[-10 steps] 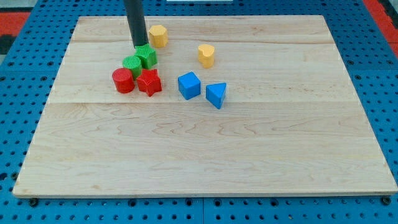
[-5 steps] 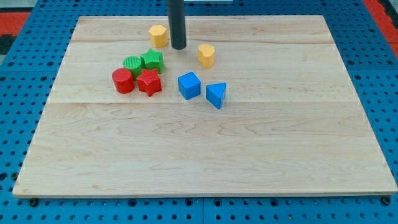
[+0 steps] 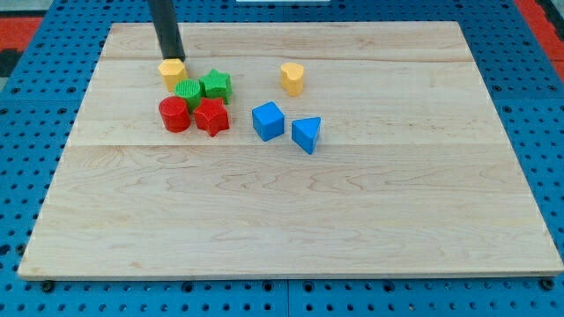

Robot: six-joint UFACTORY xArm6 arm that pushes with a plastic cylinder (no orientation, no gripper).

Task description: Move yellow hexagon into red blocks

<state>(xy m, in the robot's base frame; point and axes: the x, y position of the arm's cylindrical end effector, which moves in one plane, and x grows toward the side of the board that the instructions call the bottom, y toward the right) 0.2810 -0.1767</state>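
Observation:
The yellow hexagon (image 3: 172, 73) lies on the wooden board at the upper left, touching the green cylinder (image 3: 188, 92) at its lower right. The red cylinder (image 3: 174, 114) and the red star (image 3: 211, 116) lie just below it, side by side, with a small gap between the hexagon and the red cylinder. My tip (image 3: 171, 57) stands right at the hexagon's top edge, touching or nearly touching it. A green star (image 3: 216, 85) sits to the right of the green cylinder.
A yellow heart-shaped block (image 3: 293, 77) lies to the right. A blue cube (image 3: 268, 121) and a blue triangular block (image 3: 307, 134) lie right of the red star. The board's top edge (image 3: 282, 24) is close behind my tip.
My tip swung from the green star to right of the yellow hexagon, then to its top edge. The hexagon moved left and down, from above the green star to against the green cylinder.

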